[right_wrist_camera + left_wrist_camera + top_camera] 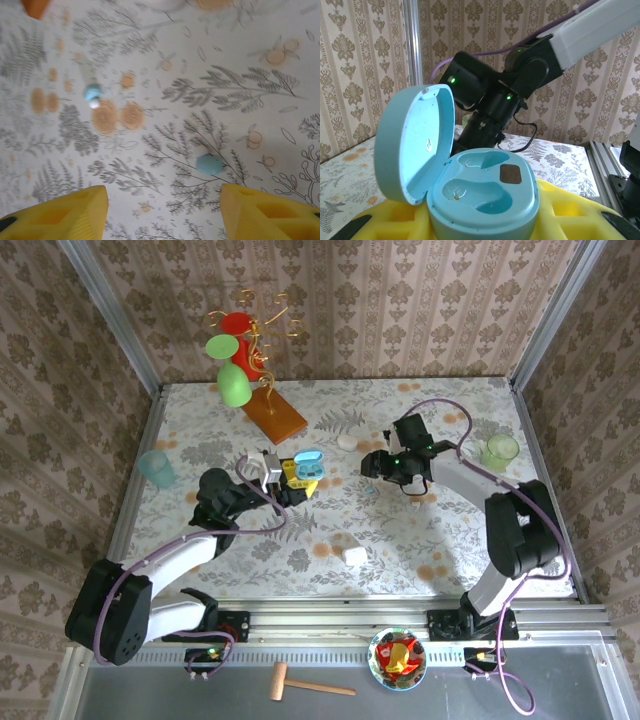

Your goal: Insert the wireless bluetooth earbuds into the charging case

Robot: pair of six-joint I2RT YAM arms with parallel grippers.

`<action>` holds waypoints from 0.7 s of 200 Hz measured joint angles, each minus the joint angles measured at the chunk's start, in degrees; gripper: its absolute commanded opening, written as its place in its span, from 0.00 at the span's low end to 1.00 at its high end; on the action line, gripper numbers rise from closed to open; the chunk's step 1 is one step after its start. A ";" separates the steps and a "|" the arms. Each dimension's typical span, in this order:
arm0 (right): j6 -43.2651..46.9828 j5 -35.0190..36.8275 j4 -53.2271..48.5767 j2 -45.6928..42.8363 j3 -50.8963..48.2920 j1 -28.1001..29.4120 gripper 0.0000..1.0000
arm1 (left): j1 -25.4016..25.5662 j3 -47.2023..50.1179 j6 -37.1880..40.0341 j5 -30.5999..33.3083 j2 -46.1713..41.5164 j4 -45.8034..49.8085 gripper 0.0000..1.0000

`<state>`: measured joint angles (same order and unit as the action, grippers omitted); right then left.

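Note:
The pale blue charging case [485,195] stands with its lid [415,145] swung open to the left, and both wells are empty. My left gripper [482,222] is shut on the case, with yellow fingers [580,215] on either side of its base; the top view has that case [309,462] left of the table's middle. Two pale blue earbuds lie on the tablecloth: one [209,163] just ahead of my right gripper's right finger, the other [92,93] farther off to the left. My right gripper [164,215] hovers over the cloth, open, with nothing between its fingers [75,215].
A white case [353,555] lies near the front and a white oval piece [347,441] behind the middle. A green cup [499,451] stands at the right, a teal cup [156,468] at the left, and a wire cup stand [262,390] at the back.

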<state>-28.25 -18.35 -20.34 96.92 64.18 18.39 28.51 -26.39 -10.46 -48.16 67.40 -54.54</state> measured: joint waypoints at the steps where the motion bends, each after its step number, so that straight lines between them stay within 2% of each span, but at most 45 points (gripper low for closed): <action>1: -0.02 0.02 -0.11 0.13 0.09 0.00 0.59 | 0.00 0.00 0.02 0.00 0.00 0.00 0.25; 58: 4.17 1.14 -4.74 10.14 8.41 0.70 0.58 | 0.00 0.46 0.26 0.00 0.00 -0.35 0.25; 140: 7.63 1.25 -7.58 15.87 11.61 2.21 0.57 | 0.00 0.50 1.25 -0.02 0.37 -0.39 0.25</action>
<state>-20.62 -17.10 -27.92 112.79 75.79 20.60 28.51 -25.89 -9.21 -48.18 67.77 -54.94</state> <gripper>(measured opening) 0.574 0.368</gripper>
